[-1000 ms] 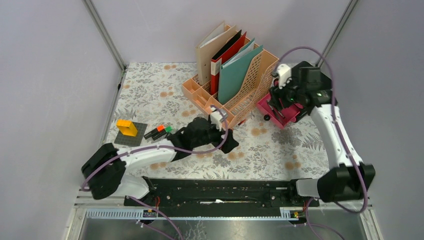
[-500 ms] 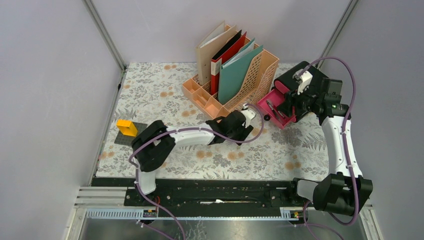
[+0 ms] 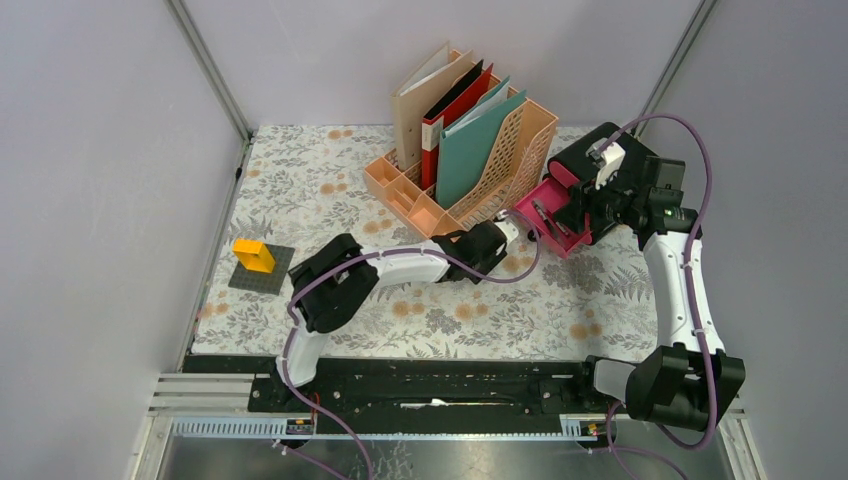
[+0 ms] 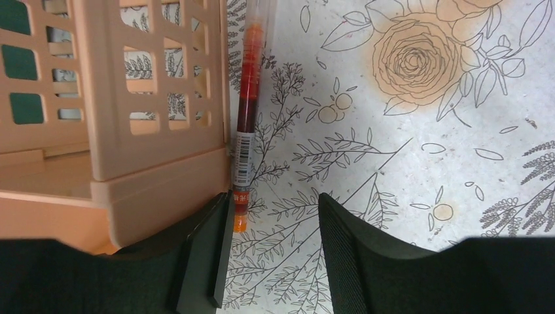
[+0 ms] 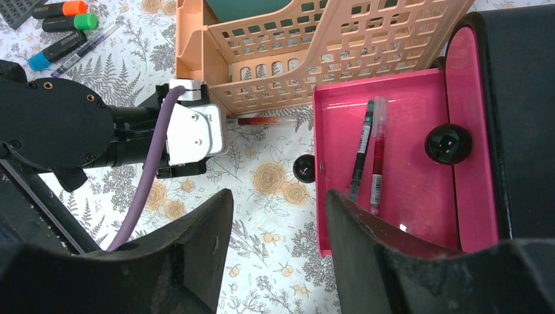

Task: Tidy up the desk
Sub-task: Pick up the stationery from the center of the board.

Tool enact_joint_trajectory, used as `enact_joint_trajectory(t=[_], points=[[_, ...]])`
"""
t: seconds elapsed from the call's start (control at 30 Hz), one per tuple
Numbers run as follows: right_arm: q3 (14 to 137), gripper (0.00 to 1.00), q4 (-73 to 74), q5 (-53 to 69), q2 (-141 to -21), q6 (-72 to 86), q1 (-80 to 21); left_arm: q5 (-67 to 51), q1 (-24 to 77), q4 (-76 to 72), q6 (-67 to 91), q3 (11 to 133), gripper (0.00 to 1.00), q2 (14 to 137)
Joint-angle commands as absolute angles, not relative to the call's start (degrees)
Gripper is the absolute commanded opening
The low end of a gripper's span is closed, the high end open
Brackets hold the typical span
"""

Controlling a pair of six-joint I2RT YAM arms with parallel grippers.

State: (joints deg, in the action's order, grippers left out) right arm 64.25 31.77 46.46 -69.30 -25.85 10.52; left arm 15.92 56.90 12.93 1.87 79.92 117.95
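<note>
The desk [image 3: 300, 180] is covered by a flowered cloth. An orange-red pen [image 4: 247, 118] lies on it against the foot of the peach file rack [image 4: 131, 163]. My left gripper [image 4: 271, 252] is open and low over the cloth. The pen's near tip sits just inside its left finger [image 4: 209, 255], unclamped. In the right wrist view the same pen [image 5: 265, 121] shows beside the left wrist. My right gripper [image 5: 278, 229] hangs open and holds nothing, above the pink drawer tray [image 5: 419, 216]. That tray holds a green pen [image 5: 361, 147] and a red pen [image 5: 377, 157].
The file rack [image 3: 470, 170] holds folders. A black drawer box [image 3: 590, 165] stands at the back right, with a small black knob [image 5: 303, 168] on the front of its open drawer. Several markers [image 5: 62, 26] lie left of the rack. A yellow block on a grey plate [image 3: 255, 258] is at far left.
My left arm has stretched right along the rack's front to the pen, and its jaws have narrowed. The right gripper turned a little above the drawer, then held still.
</note>
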Motion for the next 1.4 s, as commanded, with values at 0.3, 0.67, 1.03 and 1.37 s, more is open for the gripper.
enact_joint_trajectory(t=[0.3,0.67,1.03,1.37], points=[[64.0,0.6,30.3,49.1,-69.6,-25.7,10.9,18.4,53.9,12.9,-1.0,83.5,0.58,119.7],[64.0,0.59,30.3,49.7,-69.5,-25.7,11.1,10.4,51.7,13.7,-0.1,82.8,0.29,120.4],[63.7,0.59,30.3,51.7,-69.2,-25.6,11.3,4.0,52.1,11.9,4.1,76.4,0.0,116.6],[62.1,0.58,29.1,59.6,-69.3,-24.6,11.3,0.9,53.0,0.7,12.4,61.5,0.0,100.9]])
